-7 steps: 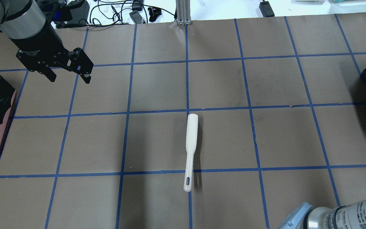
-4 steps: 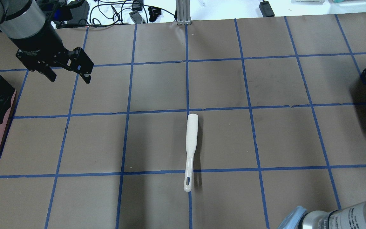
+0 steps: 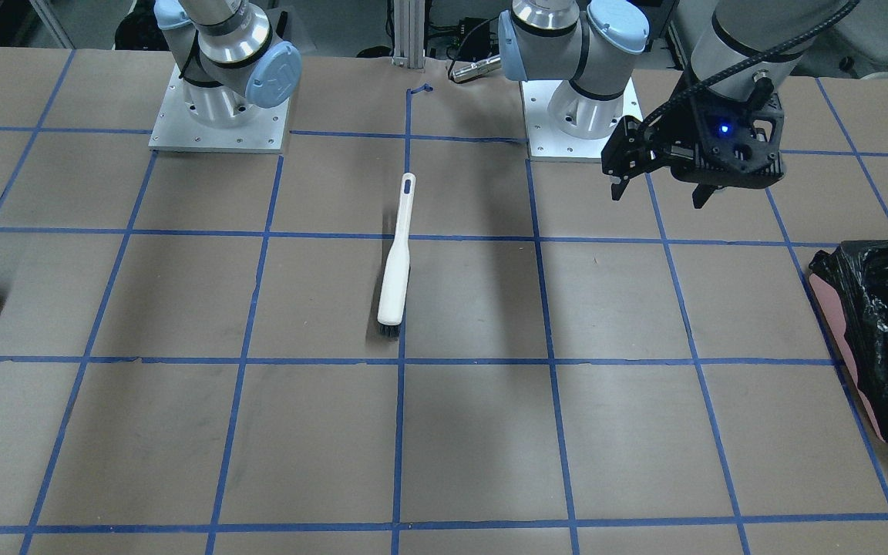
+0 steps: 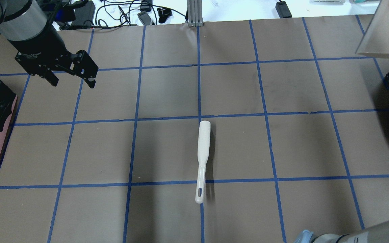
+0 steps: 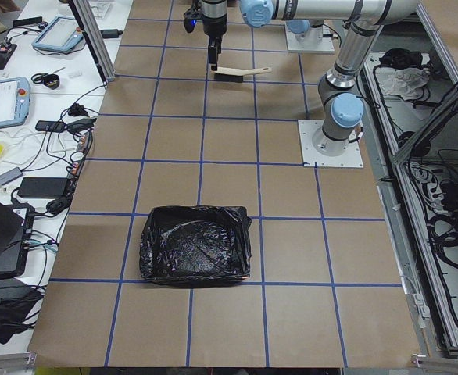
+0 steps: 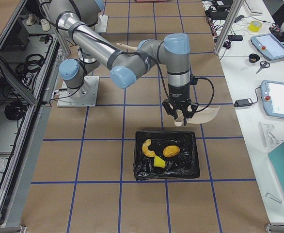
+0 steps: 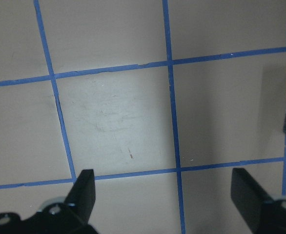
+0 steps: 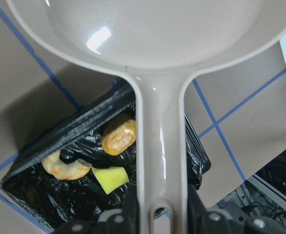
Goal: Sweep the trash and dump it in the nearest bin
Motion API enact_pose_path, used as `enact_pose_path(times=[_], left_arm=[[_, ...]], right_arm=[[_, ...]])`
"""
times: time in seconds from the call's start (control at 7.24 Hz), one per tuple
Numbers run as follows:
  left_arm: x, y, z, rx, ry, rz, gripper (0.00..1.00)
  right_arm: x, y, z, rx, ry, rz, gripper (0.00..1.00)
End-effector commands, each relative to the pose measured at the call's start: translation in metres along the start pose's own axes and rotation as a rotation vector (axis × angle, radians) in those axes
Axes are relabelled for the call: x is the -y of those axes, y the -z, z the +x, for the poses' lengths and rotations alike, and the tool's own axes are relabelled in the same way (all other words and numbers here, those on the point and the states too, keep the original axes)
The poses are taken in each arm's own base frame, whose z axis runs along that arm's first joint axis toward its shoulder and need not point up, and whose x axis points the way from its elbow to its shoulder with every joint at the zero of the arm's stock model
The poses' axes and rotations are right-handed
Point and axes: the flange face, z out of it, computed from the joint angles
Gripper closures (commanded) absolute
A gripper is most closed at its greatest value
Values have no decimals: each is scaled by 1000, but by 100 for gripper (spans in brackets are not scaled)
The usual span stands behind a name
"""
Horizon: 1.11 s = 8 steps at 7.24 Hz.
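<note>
Worktop: brown paper worktop (image 4: 167,91) gridded in blue tape; the white brush (image 4: 203,152) lies at its middle.
Right arm: we see the right end effector (image 8: 158,214) clamped on the dustpan (image 8: 153,34) handle, with the pan hanging above the bin (image 8: 70,134).
Left arm: the left end effector (image 4: 73,83) is spread wide and empty, well apart from the brush.
Trash: the lump (image 8: 118,135), crescent (image 8: 65,168) and sponge chunk (image 8: 111,178) all lie inside the bin.
Risk: we judge that a low withdrawal could catch the pan's lip on the bin's rim and drag the bin. The thin handle could also twist in the grip.
Change: the pan's edge now shows at the overhead view's upper right, where a second ago we saw none. The brush has not moved.
</note>
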Motion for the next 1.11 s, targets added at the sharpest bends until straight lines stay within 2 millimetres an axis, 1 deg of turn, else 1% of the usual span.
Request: enact_pose_path(times=[0.0,0.14,0.28,0.41,0.55,0.69,0.83,0.97], left_arm=[[0,0,-1,4,-1,1,0],[0,0,-1,5,-7,1,0],[0,-1,-2,4,-8,1,0],[0,-3,-2,5,-8,-2,0],[-1,-3,-2,12,-9,-5,0],[-2,-4,-4,33,-11,-11,0],[-1,-5,-4,31,-11,-10,0],[-2,-5,-4,31,-11,-10,0]], right_arm=[[98,13,-33,82,-204,90,100],[143,16,-53,113,-304,117,100],[190,13,-81,149,-352,120,100],[227,10,-106,180,-438,112,100],[273,1,-130,222,-519,101,100],[323,-2,-162,288,-631,107,100],[367,-13,-197,356,-791,60,100],[415,-4,-243,367,-788,55,100]])
